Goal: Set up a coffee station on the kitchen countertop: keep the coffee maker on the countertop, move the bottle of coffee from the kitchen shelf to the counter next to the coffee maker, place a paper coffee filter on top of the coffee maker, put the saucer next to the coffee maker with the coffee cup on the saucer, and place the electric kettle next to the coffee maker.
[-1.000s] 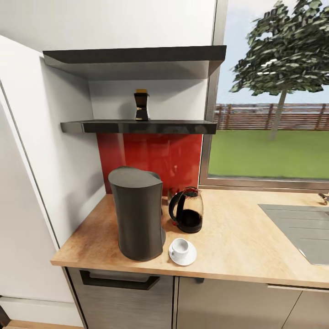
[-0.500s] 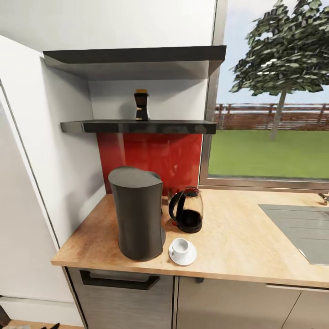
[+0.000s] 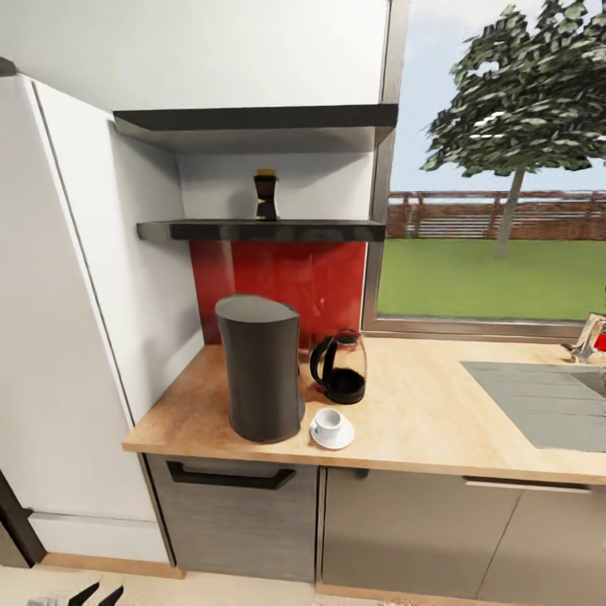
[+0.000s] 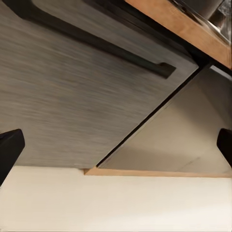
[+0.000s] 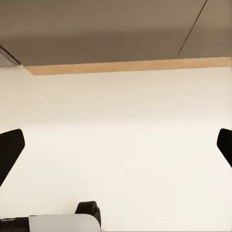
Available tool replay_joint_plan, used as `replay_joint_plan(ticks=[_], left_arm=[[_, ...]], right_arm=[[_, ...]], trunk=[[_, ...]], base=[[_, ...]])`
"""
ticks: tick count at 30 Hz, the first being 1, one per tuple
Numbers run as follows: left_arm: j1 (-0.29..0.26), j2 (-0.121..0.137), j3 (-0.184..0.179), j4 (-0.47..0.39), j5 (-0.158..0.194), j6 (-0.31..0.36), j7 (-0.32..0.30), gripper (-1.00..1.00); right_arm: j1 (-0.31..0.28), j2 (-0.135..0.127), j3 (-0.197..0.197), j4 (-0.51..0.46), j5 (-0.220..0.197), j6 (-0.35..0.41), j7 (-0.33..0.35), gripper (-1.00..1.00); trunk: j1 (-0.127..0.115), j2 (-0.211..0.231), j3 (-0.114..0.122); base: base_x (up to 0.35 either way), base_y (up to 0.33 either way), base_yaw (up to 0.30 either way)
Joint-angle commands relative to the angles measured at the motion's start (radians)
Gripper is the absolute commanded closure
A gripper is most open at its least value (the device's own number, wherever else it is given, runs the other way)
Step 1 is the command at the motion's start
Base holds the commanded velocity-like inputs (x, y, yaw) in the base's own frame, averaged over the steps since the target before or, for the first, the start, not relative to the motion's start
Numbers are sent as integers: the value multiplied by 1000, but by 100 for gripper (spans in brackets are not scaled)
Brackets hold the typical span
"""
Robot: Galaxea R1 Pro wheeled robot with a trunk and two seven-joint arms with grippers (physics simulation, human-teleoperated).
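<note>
Head view of the kitchen countertop point(image 3: 438, 429), with the left gripper point(image 3: 94, 594) low at the frame's lower left, above the pale floor point(image 3: 252, 589) and well below and in front of every task item. Its two dark fingertips stand apart with nothing between them; the left wrist view shows the same wide gap, facing a grey drawer front point(image 4: 63, 96) with a black handle point(image 4: 96, 41). The right gripper point(image 5: 116, 145) is likewise spread and empty, over bare floor. On the counter the coffee maker point(image 3: 261, 369) stands upright; the electric kettle point(image 3: 341, 368) sits just beside it, toward the window point(image 3: 497, 210). The coffee cup point(image 3: 329, 422) rests on the saucer point(image 3: 332, 433) by the maker's base. The bottle of coffee point(image 3: 266, 195) stands on the kitchen shelf point(image 3: 261, 230), above the red backsplash point(image 3: 278, 278). No legible writing or brand mark appears on any item.
</note>
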Motion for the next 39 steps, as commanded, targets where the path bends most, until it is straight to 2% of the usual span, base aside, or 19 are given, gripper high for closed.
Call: replay_joint_plan(ticks=[1,5,8,12,16,19,20,22,23,25,26,27,29,30,32,33,34,36,39], left_arm=[[-1,-1,-8,2,7,-12,-2,-100],[-1,-18,-8,3,7,-46,13,-100],[-1,-39,-10,2,7,-116,32,-100],[-5,-97,-14,1,0,-211,146,-100],[-45,-155,-16,-17,-4,-281,192,-100],[-76,-198,-15,-22,-3,-417,218,-100],[-80,-206,-15,-22,-2,-449,249,-100],[-87,-218,-14,-32,0,-553,404,-100],[-90,-218,-14,-52,1,-590,457,-100],[-94,-207,-12,-140,1,-654,581,-100],[-94,-203,-11,-155,1,-659,596,-100],[-96,-184,-1,-200,1,-662,636,-100],[-97,-139,52,-290,1,-662,686,-100],[-98,-120,86,-330,0,-662,699,-100],[-98,-62,191,-456,-5,-662,717,-100],[-98,-49,206,-492,-5,-662,719,-100],[-98,-23,225,-570,-6,-662,722,-100],[-98,12,238,-679,-6,-662,724,-100],[-98,52,280,-844,-7,-661,724,-100]], right_arm=[[-1,0,-8,0,11,-6,4,-100],[-1,0,-8,0,11,-6,4,-100],[-1,0,-8,0,11,-6,4,-100],[-1,1,-7,1,11,-6,4,-100],[-1,7,20,4,10,-7,4,-100],[-1,18,35,5,11,-8,4,-100],[-1,19,37,5,11,-8,4,-100],[-1,21,38,6,11,-8,4,-100],[-1,22,39,6,11,-8,4,-100],[-1,23,39,6,10,-8,4,-100],[-1,23,39,6,10,-8,4,-100],[-1,23,39,6,9,-8,4,-100],[-1,22,39,6,9,-8,4,-100],[-1,22,39,6,10,-8,4,-100],[-1,22,39,6,10,-8,4,-100],[-1,22,39,6,11,-8,4,-100],[-1,22,39,6,11,-8,4,-100],[-1,22,39,6,10,-8,3,-100],[-1,22,39,6,10,-8,3,-100]], trunk=[[0,-1,0],[0,-1,0],[0,-1,0],[0,-1,0],[0,-1,0],[0,-1,0],[0,-1,0],[0,-1,0],[0,-1,0],[0,-1,0],[0,-1,0],[0,-1,0],[0,-1,0],[0,-1,0],[0,-1,0],[0,-1,0],[0,-1,0],[0,-1,0],[0,-1,0]], base=[[-341,0,0],[-182,0,0],[-25,0,0],[-4,0,0],[0,0,0],[0,0,0],[0,0,0],[0,0,0],[0,0,0],[0,0,0],[0,0,0],[0,0,0],[0,0,0],[0,0,0],[0,0,0],[0,0,0],[0,0,0],[0,0,0],[0,0,0]])
